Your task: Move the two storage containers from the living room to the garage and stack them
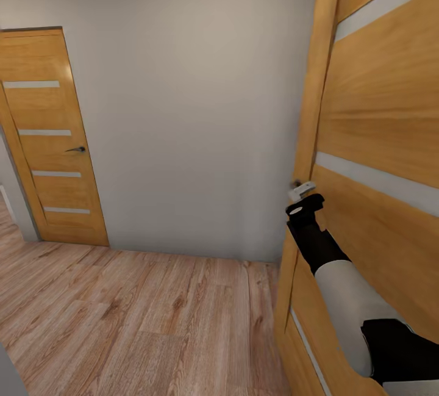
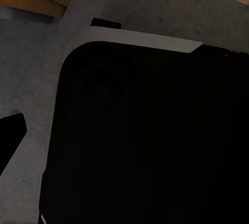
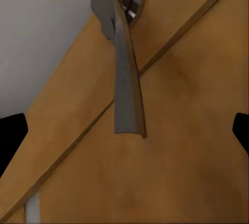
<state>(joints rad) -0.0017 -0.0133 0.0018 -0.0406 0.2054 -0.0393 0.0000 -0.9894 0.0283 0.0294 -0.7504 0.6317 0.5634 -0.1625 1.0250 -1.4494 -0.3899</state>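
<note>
Hallway with wood-plank floor (image 1: 122,316) and grey wall (image 1: 195,109). No storage container appears, so transport is judged unfinished. Right gripper (image 1: 303,193), fingers apart, faces the lever handle (image 3: 124,63) of the near door (image 1: 378,140); left gripper's state cannot be told; a second door (image 1: 52,140) stands closed

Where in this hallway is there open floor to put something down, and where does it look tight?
The wood-plank floor lies bare between the closed door on the left, the grey wall ahead and the near door on the right. It is tight at that near door, where the right gripper reaches its handle.
</note>
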